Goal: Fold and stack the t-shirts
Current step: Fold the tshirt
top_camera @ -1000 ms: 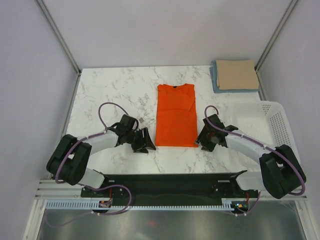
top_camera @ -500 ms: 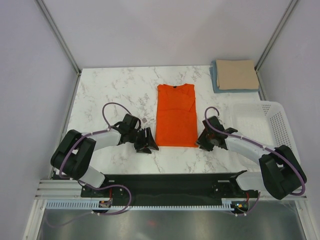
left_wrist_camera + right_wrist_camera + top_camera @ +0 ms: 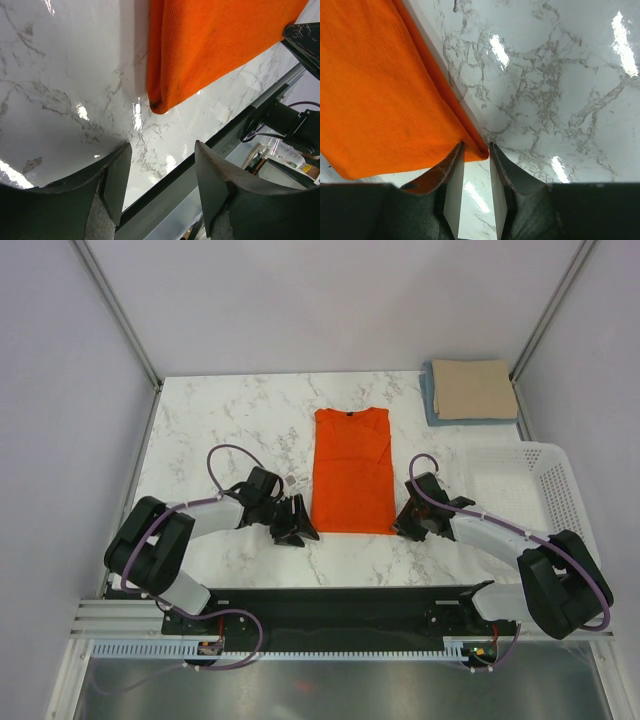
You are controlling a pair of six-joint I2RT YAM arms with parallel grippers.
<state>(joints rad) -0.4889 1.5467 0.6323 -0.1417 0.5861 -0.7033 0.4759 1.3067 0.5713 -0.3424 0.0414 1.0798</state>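
On the white marble worktop point(image 3: 220, 430), the bright orange cloth t-shirt point(image 3: 350, 472) lies flat, soft and floppy; its near corners look best to hold. Left tool point(image 3: 162, 150) gapes wide, holding nothing. Right tool point(image 3: 476, 147) sits narrow at one corner; I cannot tell if it pinches.

Orange t-shirt point(image 3: 351, 472) folded lengthwise, flat, tan t-shirt point(image 3: 473, 388) folded atop blue t-shirt point(image 3: 428, 395)
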